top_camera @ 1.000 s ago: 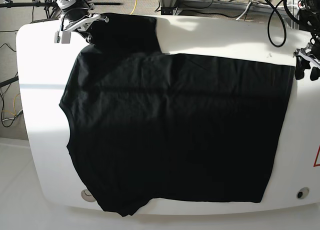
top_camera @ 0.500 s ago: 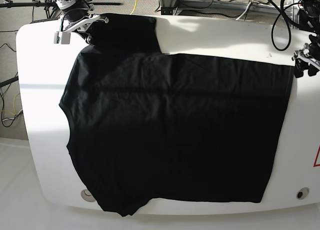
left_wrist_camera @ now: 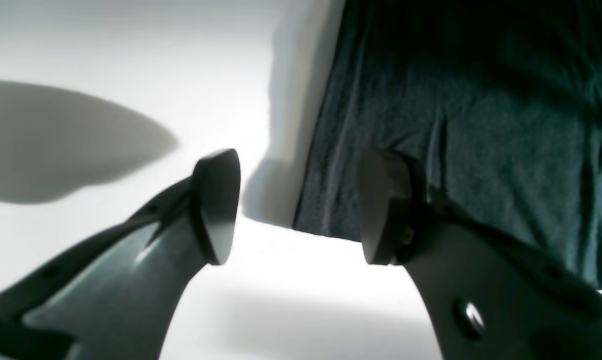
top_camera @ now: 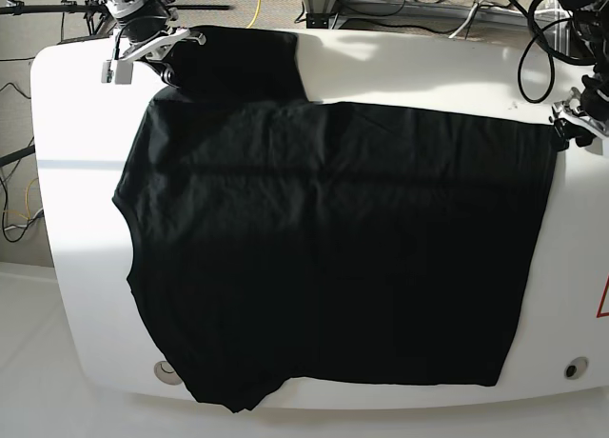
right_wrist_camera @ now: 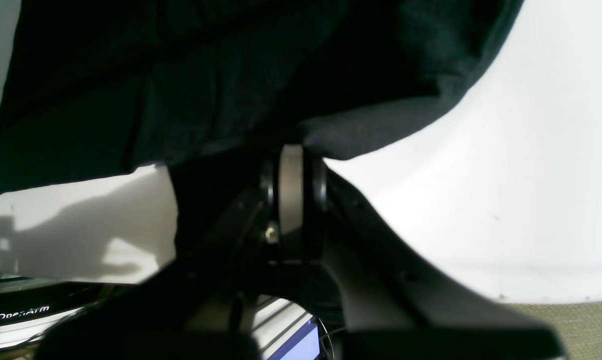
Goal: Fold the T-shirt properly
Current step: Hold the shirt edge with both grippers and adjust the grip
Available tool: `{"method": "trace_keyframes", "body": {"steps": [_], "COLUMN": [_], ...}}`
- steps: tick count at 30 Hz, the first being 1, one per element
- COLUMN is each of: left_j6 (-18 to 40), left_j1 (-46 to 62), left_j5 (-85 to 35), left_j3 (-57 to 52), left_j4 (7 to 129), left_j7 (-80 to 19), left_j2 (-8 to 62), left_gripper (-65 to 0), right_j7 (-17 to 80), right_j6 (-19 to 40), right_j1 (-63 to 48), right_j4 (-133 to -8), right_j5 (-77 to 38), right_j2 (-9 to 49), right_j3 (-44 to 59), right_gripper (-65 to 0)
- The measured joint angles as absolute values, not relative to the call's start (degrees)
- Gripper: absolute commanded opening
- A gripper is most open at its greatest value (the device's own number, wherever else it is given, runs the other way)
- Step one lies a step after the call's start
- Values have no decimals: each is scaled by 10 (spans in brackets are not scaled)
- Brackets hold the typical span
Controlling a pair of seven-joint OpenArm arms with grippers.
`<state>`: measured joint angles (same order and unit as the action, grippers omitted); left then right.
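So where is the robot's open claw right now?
In the base view, the open left gripper hangs at the table's far right side, right at the top right corner of the black T-shirt, not yet gripping it.

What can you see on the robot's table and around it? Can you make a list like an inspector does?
Surface: white table with rounded corners, sunlit along the far side.
Job's things: black T-shirt spread flat, one sleeve pointing to the far edge; no print showing.
Clutter: nothing seen.
Grippers: right gripper shut on the sleeve's edge; left gripper open, straddling the shirt's hem corner, one finger over bare table, one over cloth.
Cables: black loops and a yellow lead behind the table.
Surroundings: pale floor, metal frames at the far side.
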<state>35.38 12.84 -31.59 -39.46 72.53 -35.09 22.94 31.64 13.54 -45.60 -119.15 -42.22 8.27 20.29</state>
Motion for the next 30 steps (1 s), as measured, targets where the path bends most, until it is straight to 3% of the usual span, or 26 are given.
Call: {"method": "trace_keyframes", "body": {"steps": [6, 25, 30], "left_j6": [377, 376, 375], "left_j1": [115, 117, 114], "left_j5": [-317, -321, -322], "left_j3": [-374, -334, -313], "left_j4": [722, 715, 714], "left_j7": [-350, -344, -336], "left_j2": [225, 222, 223], "left_gripper": [-304, -309, -337], "right_j7": [316, 316, 317], "right_j6": [136, 135, 135], "right_j1": [-456, -456, -455], "right_j4": [-1192, -1192, -1192], "right_j5": [-422, -419, -418], "right_j2": [83, 81, 81], "right_j3": [201, 201, 201], "right_gripper": [-650, -650, -650]}}
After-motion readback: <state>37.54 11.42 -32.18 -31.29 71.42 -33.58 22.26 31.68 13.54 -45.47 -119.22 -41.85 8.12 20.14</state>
